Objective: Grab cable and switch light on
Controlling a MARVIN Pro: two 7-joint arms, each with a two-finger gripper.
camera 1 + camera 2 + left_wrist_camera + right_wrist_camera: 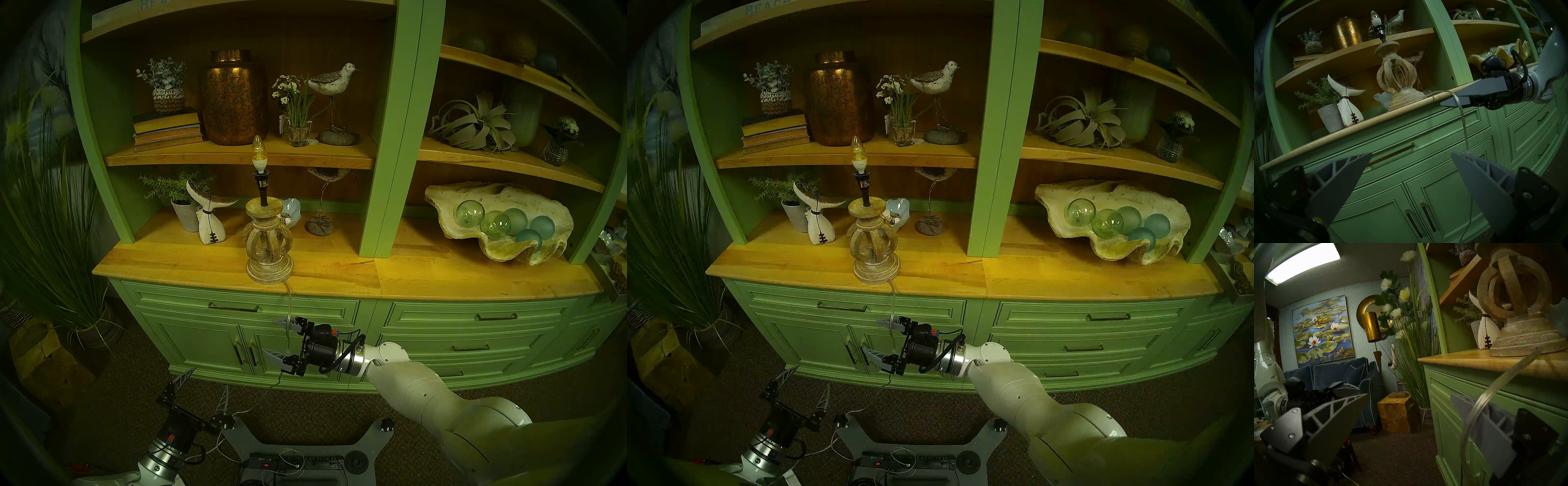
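Cable hangs between open right claw fingers.

The right tool has its fingers spread around the hanging cable, with the green cabinet front close behind. The left tool sits low over open carpet. On the desk, the lamp crowds the front edge, with a whale-tail figure just behind it.

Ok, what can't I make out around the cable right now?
- Head views: whether the cable touches the open right tool; it is too thin to tell.
- Left wrist: the cable's switch is mostly hidden behind the left tool.
- Right wrist: the cable is blurred, too near the lens.
- Head views: the cable's far end is lost on the dark carpet.
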